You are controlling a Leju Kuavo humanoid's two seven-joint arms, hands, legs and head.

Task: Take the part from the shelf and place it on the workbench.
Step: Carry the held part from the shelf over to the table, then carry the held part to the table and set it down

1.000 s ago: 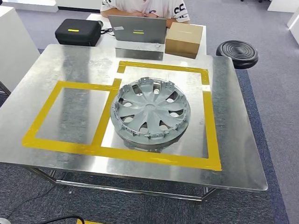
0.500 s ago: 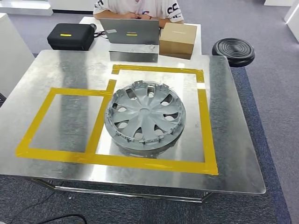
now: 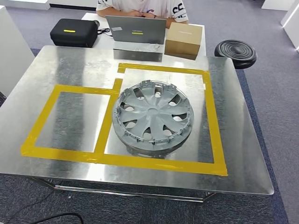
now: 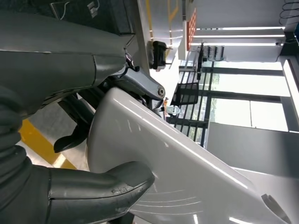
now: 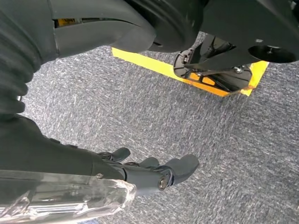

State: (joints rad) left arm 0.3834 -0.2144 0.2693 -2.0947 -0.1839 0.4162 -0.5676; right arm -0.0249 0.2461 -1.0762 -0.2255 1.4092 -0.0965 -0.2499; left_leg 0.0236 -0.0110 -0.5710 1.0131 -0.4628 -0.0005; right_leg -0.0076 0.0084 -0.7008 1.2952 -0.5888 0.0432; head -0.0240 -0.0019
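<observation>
Grey plastic wheel cover (image 3: 153, 116) with curved spokes and a clipped rim, lying flat, inner face up, on the shiny sheet-metal workbench (image 3: 243, 154), inside the larger of two rectangles marked in yellow tape (image 3: 215, 126); no hand touching it. Smaller taped rectangle adjoining it, bare metal within. Left hand (image 4: 70, 186) hanging down away from the bench holding a glossy white shell-like part, thick grey thumb stretched out straight, darker fingers (image 4: 72, 140) curved behind the shell, which is gripped between them. Right hand (image 5: 148, 170) likewise lowered, well apart from the wheel cover, over speckled grey carpet (image 5: 211, 154), fingers extended and slightly spread, palm empty; a strip of yellow floor tape (image 5: 159, 67) on the carpet beyond the fingertips. Crinkled clear plastic wrap (image 5: 67, 198) around the forearm just behind that hand. Past the bench's far edge, a second white table carrying a black zipped case (image 3: 74, 32), an open grey laptop (image 3: 137, 29) and a brown cardboard box (image 3: 183, 40), with a person in a white printed shirt (image 3: 141, 5) seated behind them. Black round ribbed stool (image 3: 235, 52) standing off the far corner of the bench, on the side of the right arm.
</observation>
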